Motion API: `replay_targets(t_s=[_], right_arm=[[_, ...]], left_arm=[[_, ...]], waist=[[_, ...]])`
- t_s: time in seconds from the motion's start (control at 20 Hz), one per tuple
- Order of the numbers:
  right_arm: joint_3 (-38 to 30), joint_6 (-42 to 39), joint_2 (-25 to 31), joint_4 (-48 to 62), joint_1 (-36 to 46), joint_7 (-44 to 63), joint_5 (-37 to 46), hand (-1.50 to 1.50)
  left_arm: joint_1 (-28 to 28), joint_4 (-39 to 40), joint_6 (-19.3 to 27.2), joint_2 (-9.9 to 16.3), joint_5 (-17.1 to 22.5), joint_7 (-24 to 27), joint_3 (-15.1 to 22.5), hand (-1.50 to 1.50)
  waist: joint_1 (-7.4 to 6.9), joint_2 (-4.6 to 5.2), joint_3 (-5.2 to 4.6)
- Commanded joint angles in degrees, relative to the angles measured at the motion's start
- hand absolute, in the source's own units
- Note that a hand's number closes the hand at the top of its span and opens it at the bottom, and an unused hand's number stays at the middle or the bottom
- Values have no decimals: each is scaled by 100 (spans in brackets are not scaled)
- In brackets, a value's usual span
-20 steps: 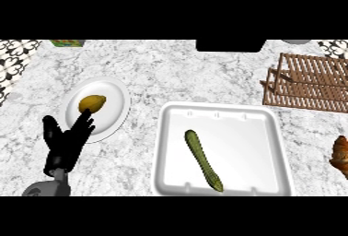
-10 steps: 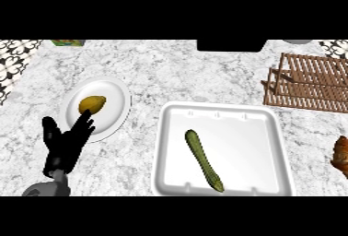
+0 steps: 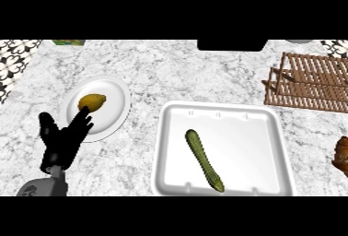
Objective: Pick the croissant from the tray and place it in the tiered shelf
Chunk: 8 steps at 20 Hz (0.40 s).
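A brown croissant (image 3: 342,156) shows at the right edge of the head view, beside the white tray (image 3: 224,115) and cut off by the frame. The tray holds a long green cucumber (image 3: 204,159). The wooden tiered shelf (image 3: 309,83) stands at the upper right. My left hand (image 3: 61,140) is at the lower left, open with fingers straight up, its tips by the rim of a white plate (image 3: 112,108). My right hand does not show.
A yellow lemon (image 3: 92,101) lies on the white plate left of the tray. A dark block (image 3: 231,44) and a green item (image 3: 68,42) sit at the counter's far edge. Patterned tiles (image 3: 14,60) border the counter at the left.
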State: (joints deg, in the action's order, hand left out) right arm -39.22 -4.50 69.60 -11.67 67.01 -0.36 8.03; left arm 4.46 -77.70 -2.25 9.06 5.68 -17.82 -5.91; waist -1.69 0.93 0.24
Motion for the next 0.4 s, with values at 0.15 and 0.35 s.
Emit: replay_targets(t_s=[0.15, 0.35], right_arm=[[-495, -929, 831, 375, -651, 14, -436, -150], [-711, -1224, 899, 493, -1132, -299, -630, -150]], left_arm=[[-37, 273, 92, -119, -135, 323, 28, 0], [-67, -53, 31, -48, -13, 86, -5, 0]], waist=[[90, 16, 11], [44, -1, 21]])
